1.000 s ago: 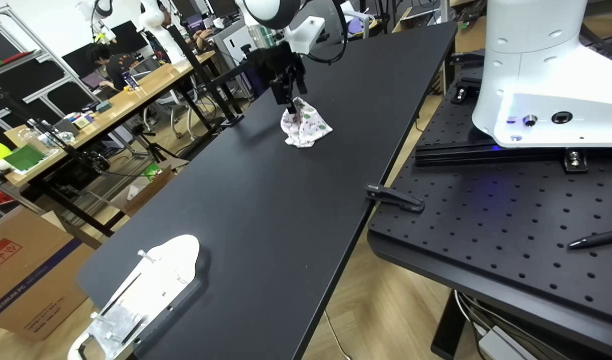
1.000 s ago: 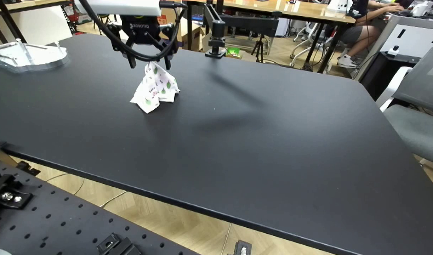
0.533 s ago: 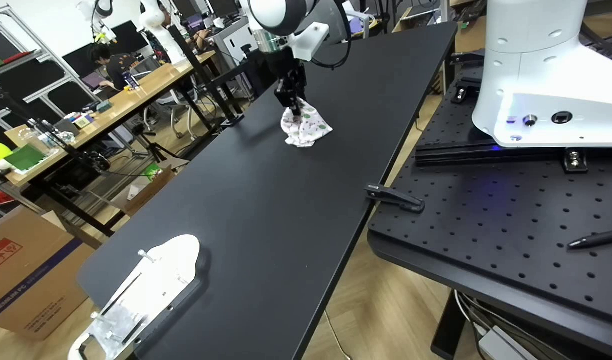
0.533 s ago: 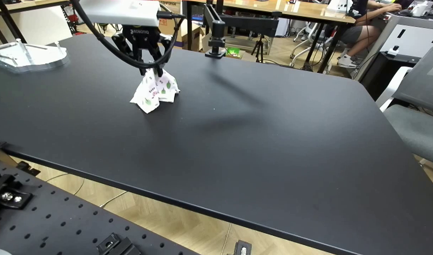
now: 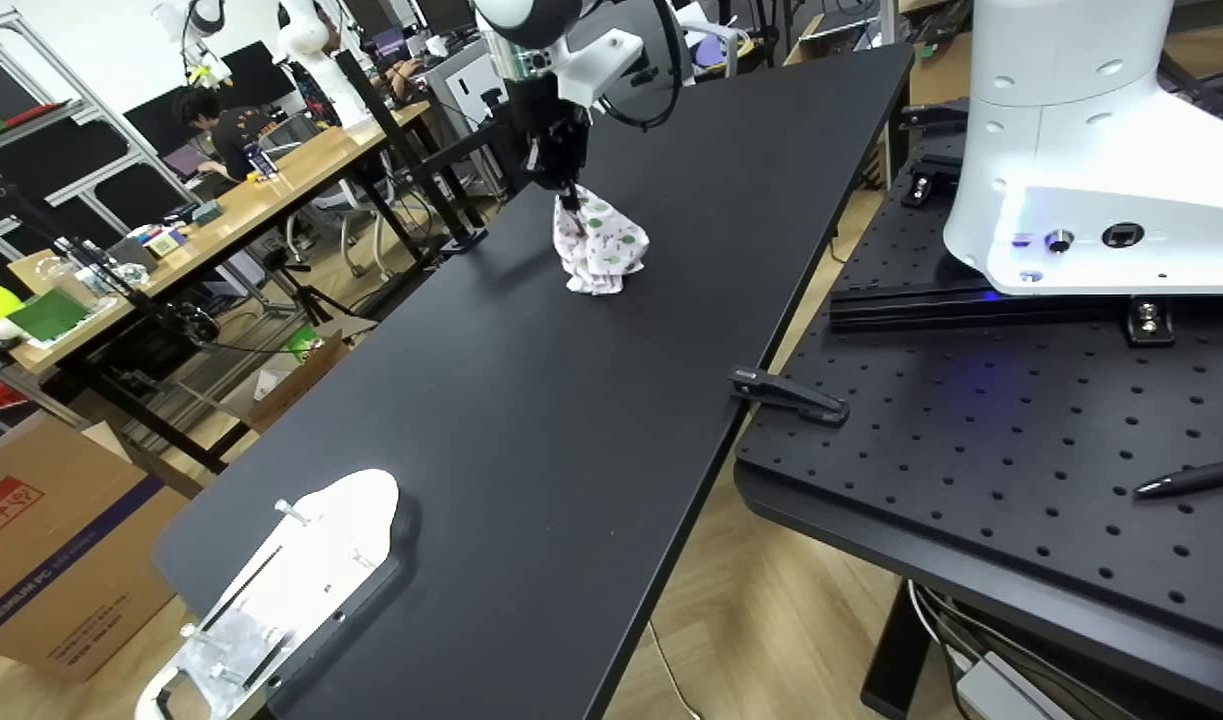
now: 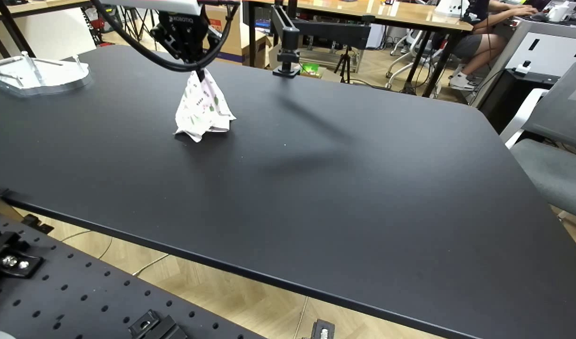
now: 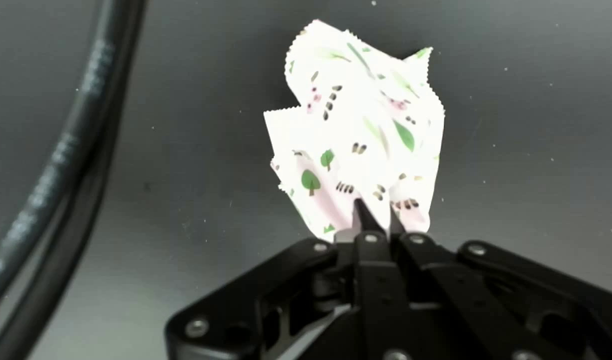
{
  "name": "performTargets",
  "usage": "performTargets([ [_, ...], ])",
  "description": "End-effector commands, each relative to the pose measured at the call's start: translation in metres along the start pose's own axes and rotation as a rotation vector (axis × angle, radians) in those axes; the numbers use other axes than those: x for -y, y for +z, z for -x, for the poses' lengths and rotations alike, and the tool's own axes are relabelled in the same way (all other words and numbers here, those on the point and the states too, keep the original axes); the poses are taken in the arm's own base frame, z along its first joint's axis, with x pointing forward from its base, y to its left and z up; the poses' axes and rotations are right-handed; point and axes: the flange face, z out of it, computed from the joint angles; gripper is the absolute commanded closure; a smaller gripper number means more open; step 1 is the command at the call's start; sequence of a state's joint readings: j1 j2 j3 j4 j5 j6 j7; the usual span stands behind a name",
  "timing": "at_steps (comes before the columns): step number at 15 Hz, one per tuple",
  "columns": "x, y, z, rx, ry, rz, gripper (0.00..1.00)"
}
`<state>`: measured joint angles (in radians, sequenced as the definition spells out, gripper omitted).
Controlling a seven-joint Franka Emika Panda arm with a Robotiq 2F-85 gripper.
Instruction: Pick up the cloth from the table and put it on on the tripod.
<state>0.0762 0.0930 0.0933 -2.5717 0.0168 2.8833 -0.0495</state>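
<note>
Holding printed cloth (image 7: 361, 135) | jaws clamped on it | housing (image 6: 181, 29): ROBOTIQ | carton (image 5: 71, 560): PREMIUM PC

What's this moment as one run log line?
fingers: shut on tree-printed white cloth | shape: peaked over black table | fully lifted: unclear | placement: pending

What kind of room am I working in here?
Likely a robotics lab: an exterior view shows a white robot base on a perforated mounting plate and, in the background, what looks like another robot arm.

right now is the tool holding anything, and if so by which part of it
Yes: the tool is shut on the printed cloth, pinching the gathered peak at its top.
</note>
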Motion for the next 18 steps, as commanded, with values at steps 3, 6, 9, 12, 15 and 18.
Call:
performTargets([
  [3,-0.010,-0.095,-0.029,-0.062,0.119,0.026,0.99],
  [6,-0.035,-0.148,-0.042,-0.060,0.206,0.027,0.99],
  [9,-0.069,-0.193,-0.043,-0.061,0.294,0.056,0.99],
  [12,-0.102,-0.216,-0.037,-0.042,0.387,0.076,0.99],
  [15,-0.130,-0.225,-0.026,-0.024,0.477,0.088,0.99],
  [18,-0.153,-0.230,-0.016,-0.029,0.583,0.093,0.99],
])
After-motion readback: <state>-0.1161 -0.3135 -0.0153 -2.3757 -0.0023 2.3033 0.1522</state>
